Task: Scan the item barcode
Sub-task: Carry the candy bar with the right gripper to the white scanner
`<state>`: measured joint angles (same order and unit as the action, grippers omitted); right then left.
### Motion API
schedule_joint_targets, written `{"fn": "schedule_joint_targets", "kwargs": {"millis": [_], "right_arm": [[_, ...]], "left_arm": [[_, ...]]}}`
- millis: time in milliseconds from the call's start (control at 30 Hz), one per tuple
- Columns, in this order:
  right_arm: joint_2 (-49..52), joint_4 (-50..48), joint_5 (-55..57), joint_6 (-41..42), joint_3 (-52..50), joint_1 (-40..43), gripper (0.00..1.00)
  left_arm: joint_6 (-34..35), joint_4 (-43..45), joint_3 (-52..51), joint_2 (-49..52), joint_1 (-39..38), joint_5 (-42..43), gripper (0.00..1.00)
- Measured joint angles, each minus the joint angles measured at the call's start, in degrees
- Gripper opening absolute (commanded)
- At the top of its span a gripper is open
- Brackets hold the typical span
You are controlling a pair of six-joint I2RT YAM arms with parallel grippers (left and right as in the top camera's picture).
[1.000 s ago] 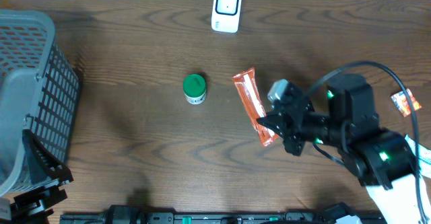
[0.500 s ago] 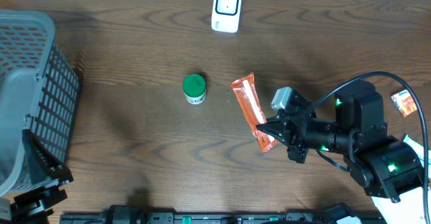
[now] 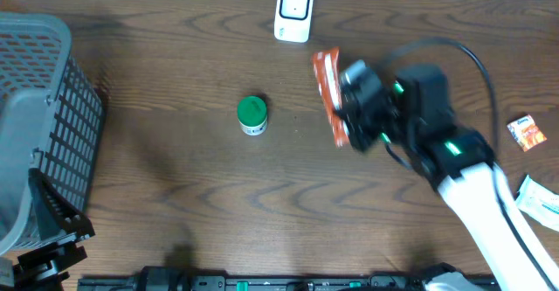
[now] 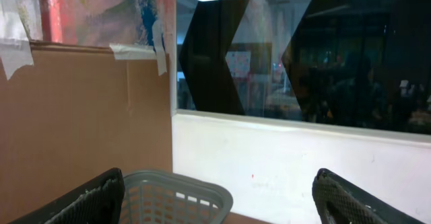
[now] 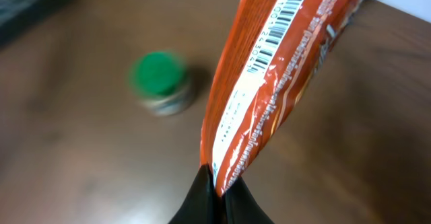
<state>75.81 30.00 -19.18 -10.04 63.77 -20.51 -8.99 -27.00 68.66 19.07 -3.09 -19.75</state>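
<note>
- Orange packet (image 3: 328,90) sits pinched partway along its length between the two fingers of my right gripper (image 3: 351,127). Its far end points toward the scanner (image 3: 294,13).
- In my right wrist view the packet (image 5: 283,83) runs up and away from my right gripper (image 5: 217,196). My fingertips (image 5: 202,200) are pressed together on it.
- A barcode (image 5: 283,22) shows on the packet's upper side near the far end, facing my wrist camera, beside lines of small white print.
- From overhead the packet is just below and to the right of the scanner, close to it but not touching. It is blurred there.
- A green-capped jar (image 3: 251,114) stands upright on the table (image 3: 175,195), below and left of the scanner. My right wrist view shows it (image 5: 160,83) to the left of the packet.
- A small orange sachet (image 3: 526,132) and a white wrapper (image 3: 537,195) lie far to the right of the scanner, near the table's edge.
- A grey basket (image 3: 35,107) stands far to the scanner's left.
- My left gripper (image 4: 220,180) has its fingers spread wide with nothing between them, above the basket's rim (image 4: 175,194).
</note>
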Motion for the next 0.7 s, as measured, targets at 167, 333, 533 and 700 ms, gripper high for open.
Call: {"fn": "schedule_joint_targets", "kwargs": {"millis": [167,333,533,700], "right_arm": [[15.5,-11.13,10.12,2.93,2.29,0.0,0.01],[27.87,-11.98,20.59,1.88,14.75,0.0,0.01],[39.95,-13.31,31.47,-3.52,34.47,-0.15,0.01],[50.1,-13.77,39.91,-10.95,46.51,-0.87,0.01]], "left_arm": [[0.0,0.0,0.0,-0.07,0.0,-0.02,0.89],[0.0,-0.02,-0.02,-0.09,0.0,-0.02,0.89],[0.0,-1.36,-0.02,-0.09,0.0,-0.02,0.89],[0.0,-1.53,-0.02,-0.09,0.0,-0.02,0.89]]}}
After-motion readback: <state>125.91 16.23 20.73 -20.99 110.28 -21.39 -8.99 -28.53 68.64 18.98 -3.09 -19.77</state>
